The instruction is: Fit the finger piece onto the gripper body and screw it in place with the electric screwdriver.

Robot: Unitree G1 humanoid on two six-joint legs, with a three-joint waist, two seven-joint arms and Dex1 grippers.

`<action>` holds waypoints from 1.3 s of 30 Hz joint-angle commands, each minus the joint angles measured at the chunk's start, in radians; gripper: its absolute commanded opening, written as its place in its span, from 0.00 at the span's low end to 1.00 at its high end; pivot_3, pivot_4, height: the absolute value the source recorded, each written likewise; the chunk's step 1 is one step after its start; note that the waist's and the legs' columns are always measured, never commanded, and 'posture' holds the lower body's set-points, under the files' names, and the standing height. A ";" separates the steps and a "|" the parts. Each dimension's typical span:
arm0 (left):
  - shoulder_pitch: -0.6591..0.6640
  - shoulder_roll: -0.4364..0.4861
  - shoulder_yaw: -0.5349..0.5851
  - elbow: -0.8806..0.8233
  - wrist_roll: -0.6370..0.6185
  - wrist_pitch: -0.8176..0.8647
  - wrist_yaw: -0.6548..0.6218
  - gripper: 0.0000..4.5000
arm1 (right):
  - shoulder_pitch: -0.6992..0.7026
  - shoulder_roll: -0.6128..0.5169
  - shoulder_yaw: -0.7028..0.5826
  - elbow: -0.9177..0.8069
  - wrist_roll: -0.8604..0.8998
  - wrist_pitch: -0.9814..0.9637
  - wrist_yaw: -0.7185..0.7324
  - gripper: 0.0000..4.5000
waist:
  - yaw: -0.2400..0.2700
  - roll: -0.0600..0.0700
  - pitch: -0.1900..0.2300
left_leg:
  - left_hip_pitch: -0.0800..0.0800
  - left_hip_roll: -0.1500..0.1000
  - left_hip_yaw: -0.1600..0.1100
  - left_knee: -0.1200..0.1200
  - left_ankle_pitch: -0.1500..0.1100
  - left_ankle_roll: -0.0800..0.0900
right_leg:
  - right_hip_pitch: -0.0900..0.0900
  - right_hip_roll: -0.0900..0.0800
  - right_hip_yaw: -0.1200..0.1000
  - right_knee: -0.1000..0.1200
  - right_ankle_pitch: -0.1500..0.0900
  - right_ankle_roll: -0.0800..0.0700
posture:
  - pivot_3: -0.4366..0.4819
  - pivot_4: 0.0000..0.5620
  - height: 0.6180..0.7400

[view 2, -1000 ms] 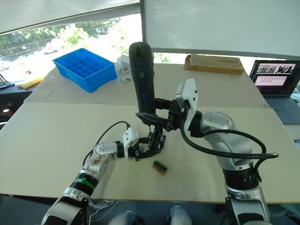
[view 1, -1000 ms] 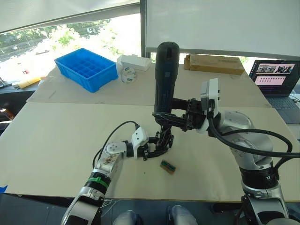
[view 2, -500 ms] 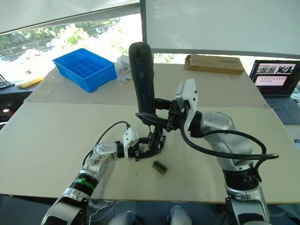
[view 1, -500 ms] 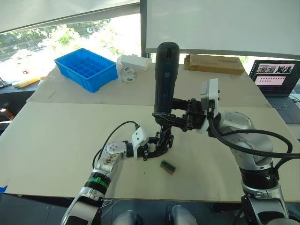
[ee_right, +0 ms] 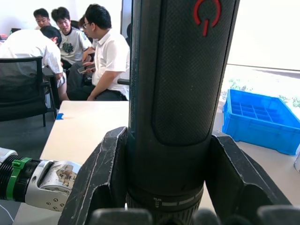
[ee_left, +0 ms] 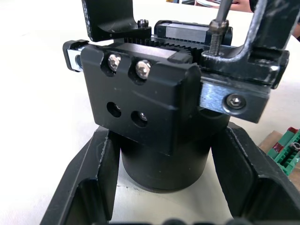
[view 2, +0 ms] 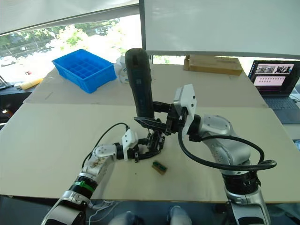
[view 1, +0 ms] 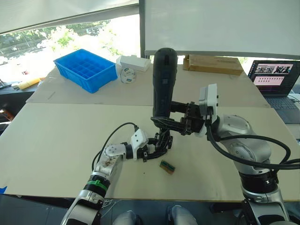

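The gripper body (ee_left: 150, 98), a black block on a round base, stands on the table with my left gripper (view 1: 151, 151) shut on its base, one finger (ee_left: 86, 187) on each side. My right gripper (view 1: 170, 123) is shut on the electric screwdriver (view 1: 164, 84), which it holds upright above the body. The thin metal bit (ee_left: 217, 28) comes down onto the body's right-hand end, where the black finger piece (ee_left: 265, 33) stands on a silver carriage. Whether the bit sits in a screw head is hidden. A second black finger (ee_left: 110, 18) rises at the other end.
A small green-and-brown block (view 1: 167, 166) lies just in front of the gripper body. At the back of the table are a blue compartment bin (view 1: 84, 69), a white box (view 1: 134, 62), a cardboard box (view 1: 213, 63) and a laptop (view 1: 275, 77). Several people sit beyond the table.
My right gripper has lowered the screwdriver a little toward the gripper body, leaning it slightly. My left gripper and the body have stayed put.
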 commanded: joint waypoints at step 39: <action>0.049 -0.004 -0.021 0.007 0.008 0.002 0.011 0.53 | 0.061 0.008 0.120 0.064 -0.107 0.072 -0.099 0.42 | -0.001 -0.005 -0.026 | 0.012 0.000 0.000 -0.007 -0.001 0.000 | 0.006 -0.008 0.000 0.000 -0.002 -0.003 | 0.48 0.27 1.00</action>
